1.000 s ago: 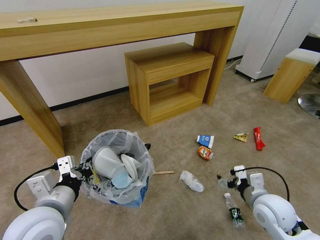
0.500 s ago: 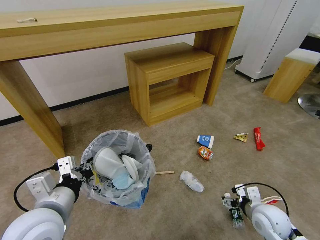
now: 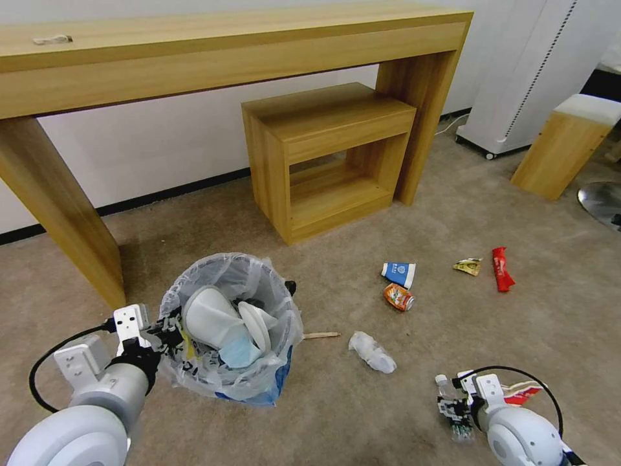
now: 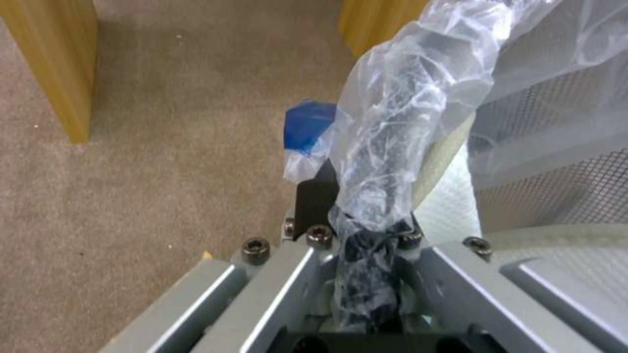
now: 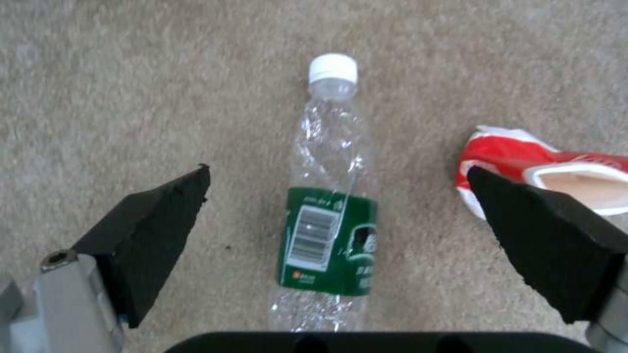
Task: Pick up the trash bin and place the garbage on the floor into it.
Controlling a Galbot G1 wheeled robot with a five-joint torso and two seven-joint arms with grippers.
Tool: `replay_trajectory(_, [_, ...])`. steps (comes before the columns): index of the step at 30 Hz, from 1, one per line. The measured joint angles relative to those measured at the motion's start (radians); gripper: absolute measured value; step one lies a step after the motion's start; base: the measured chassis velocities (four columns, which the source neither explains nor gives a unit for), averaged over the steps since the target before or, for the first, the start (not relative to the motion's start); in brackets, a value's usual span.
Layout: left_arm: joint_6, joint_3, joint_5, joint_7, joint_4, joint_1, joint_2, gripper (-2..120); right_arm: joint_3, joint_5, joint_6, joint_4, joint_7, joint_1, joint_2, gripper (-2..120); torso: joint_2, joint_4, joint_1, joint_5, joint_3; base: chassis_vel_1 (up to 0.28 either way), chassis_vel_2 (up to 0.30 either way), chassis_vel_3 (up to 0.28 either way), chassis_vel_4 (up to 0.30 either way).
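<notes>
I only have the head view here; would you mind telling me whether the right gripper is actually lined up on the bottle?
Observer: Yes. In the right wrist view the right gripper is open, one pad on either side of the bottle, neither touching it.
Operator: Thank you. Is anything else near those pads?
Observer: A crushed red-white paper cup lies on the carpet right by one pad.
Operator: And is the left side secure?
Observer: The left gripper is shut on the trash bin at its bag-covered rim.
</notes>
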Motion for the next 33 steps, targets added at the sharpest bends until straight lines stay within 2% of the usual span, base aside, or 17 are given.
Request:
replay_trajectory(11, [-0.003, -0.004, 0.002, 0.001, 0.000, 0.011, 0.003, 1, -0.029, -0.021, 0.001, -0.043, -0.004, 0.016, 0.017, 99, 0.000, 0.0000, 0.000, 0.0000, 0.000, 0.000, 0.000, 0.000, 0.000])
replay_trajectory(21, [-0.003, -0.005, 0.001, 0.002, 0.000, 0.007, 0.008, 1, -0.055, -0.038, 0.002, -0.096, -0.008, 0.033, 0.036, 82, 0.000, 0.0000, 0.000, 0.0000, 0.000, 0.000, 0.000, 0.000, 0.000])
replay_trajectory(33, [-0.004, -0.005, -0.001, 0.003, 0.000, 0.000, 0.010, 1, -0.060, -0.037, 0.002, -0.131, -0.006, 0.047, 0.042, 76, 0.000, 0.0000, 0.000, 0.0000, 0.000, 0.000, 0.000, 0.000, 0.000])
